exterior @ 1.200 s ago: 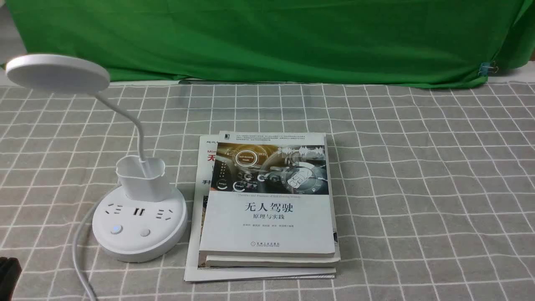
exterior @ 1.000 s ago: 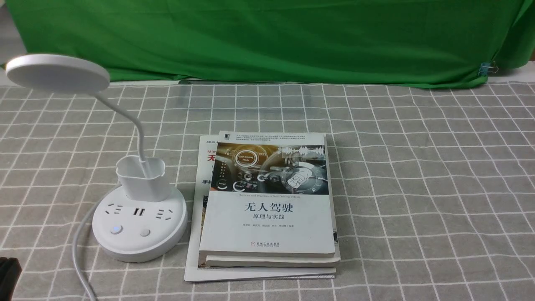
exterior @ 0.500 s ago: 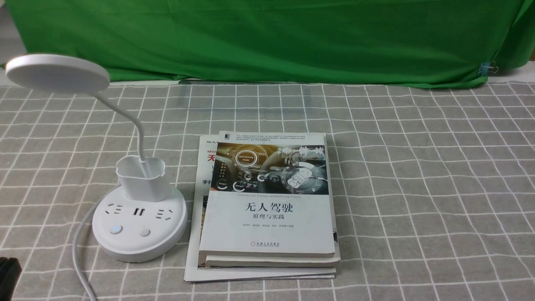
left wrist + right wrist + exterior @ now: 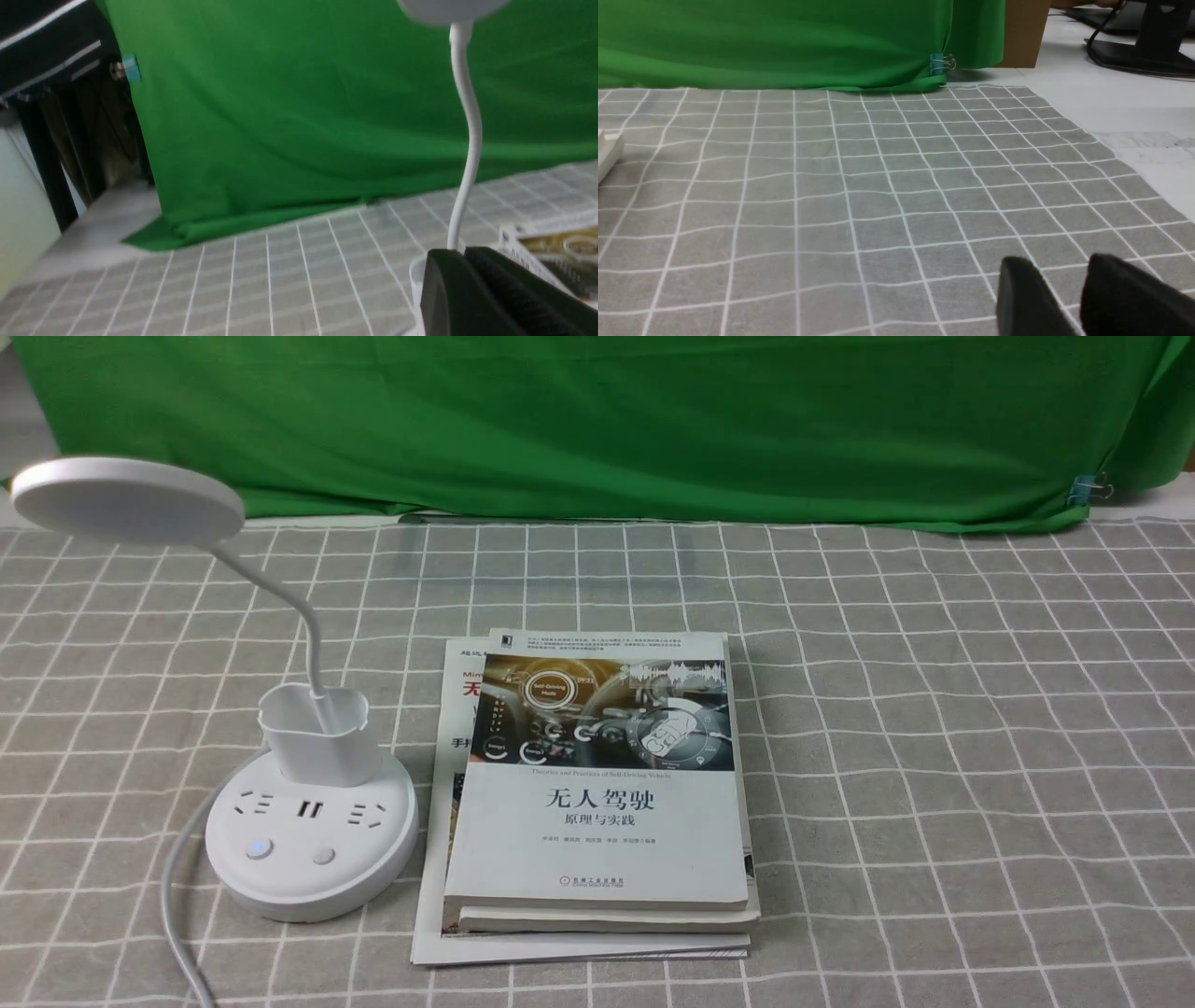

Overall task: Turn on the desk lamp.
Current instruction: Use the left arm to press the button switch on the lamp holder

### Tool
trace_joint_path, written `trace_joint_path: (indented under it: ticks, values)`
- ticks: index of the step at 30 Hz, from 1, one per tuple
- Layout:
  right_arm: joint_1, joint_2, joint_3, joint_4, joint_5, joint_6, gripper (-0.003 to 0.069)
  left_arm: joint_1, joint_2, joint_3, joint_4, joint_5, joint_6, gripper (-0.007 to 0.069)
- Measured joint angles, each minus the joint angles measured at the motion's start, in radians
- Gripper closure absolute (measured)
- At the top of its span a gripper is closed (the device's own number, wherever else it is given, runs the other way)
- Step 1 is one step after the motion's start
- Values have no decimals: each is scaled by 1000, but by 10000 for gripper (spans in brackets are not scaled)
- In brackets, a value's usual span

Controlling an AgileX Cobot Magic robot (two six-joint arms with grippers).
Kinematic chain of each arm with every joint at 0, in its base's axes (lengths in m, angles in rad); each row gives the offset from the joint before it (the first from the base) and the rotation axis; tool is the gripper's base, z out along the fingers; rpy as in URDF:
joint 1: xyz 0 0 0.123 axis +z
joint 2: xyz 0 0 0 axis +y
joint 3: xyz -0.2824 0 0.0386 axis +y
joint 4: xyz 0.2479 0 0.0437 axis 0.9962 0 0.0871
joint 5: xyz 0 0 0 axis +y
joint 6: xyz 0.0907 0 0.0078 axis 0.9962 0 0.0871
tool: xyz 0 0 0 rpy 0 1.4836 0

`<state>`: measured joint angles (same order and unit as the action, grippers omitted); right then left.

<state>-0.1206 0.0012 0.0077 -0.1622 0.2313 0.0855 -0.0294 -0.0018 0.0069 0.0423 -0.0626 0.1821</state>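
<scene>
The white desk lamp stands at the left of the table in the front view. Its flat round head (image 4: pixel 126 499) sits on a thin bent neck (image 4: pixel 308 625) rising from a small cup (image 4: pixel 317 733). Its round base (image 4: pixel 373 859) has sockets and two buttons (image 4: pixel 259 847), the left one faintly blue. No light shows under the head. Neither gripper shows in the front view. In the left wrist view my left gripper (image 4: pixel 463 253) has its jaws pressed together, empty, with the lamp's cup (image 4: pixel 415 275) and neck (image 4: pixel 472 140) just beyond. My right gripper (image 4: pixel 1057 263) hovers over bare cloth with a gap between its fingers.
A stack of books (image 4: pixel 597 803) lies right beside the lamp base. The lamp's white cable (image 4: pixel 173 905) runs off the table's front left. A green backdrop (image 4: pixel 597 420) hangs at the back, held by a clip (image 4: pixel 1083 490). A grey checked cloth (image 4: pixel 934 756) covers the table.
The black tip of my left gripper, seen at the front view's lower left corner earlier, has gone out of that view. The lamp and the books have not moved.
</scene>
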Motion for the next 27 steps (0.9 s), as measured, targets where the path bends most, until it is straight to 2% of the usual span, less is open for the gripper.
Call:
trace_joint_path:
  ticks: [4,7,9,13,17,21,24,27]
  values:
    - [0,0,0,0,0,0,414,0,0,0,1,-153,-12,606]
    - [0,0,0,0,0,0,414,0,0,0,2,-310,-77,606]
    - [0,0,0,0,0,0,414,0,-1,-6,0,-347,-106,606]
    - [0,0,0,0,0,0,414,0,12,-128,0,-160,-157,606]
    - [0,0,0,0,0,0,414,0,97,-311,-5,95,-174,606]
    - [0,0,0,0,0,0,414,0,247,-436,-30,430,-182,606]
    - [0,0,0,0,0,0,414,0,335,-443,-25,533,-175,606]
    - [0,0,0,0,0,0,414,0,406,-446,-49,531,-173,606]
